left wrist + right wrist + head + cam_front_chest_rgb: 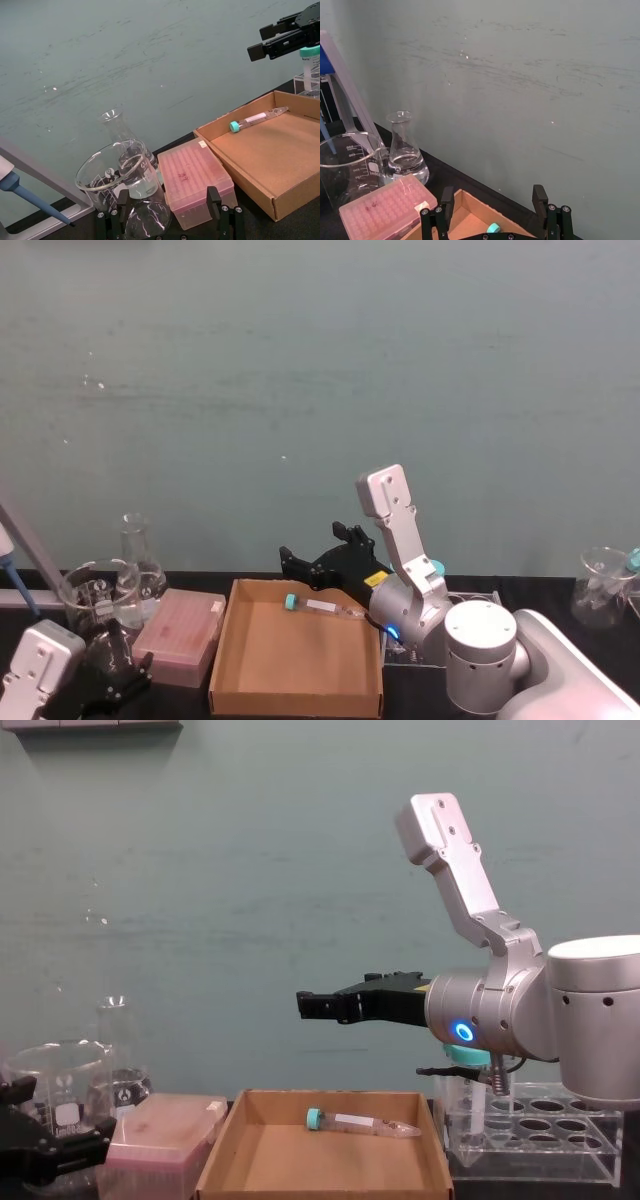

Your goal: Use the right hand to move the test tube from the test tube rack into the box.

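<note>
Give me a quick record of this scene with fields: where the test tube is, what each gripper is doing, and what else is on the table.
test tube: lying on its side inside the box, near the far wall, teal cap toward the robot's left
box: brown cardboard, open top, between the pink box and the test tube rack
right hand: above the box, fingers open, holding nothing
left gripper: low at the robot's left, near the beaker
test tube rack: right of the box, one wide teal-capped tube standing in it
other items: pink box, beaker, flask
</note>
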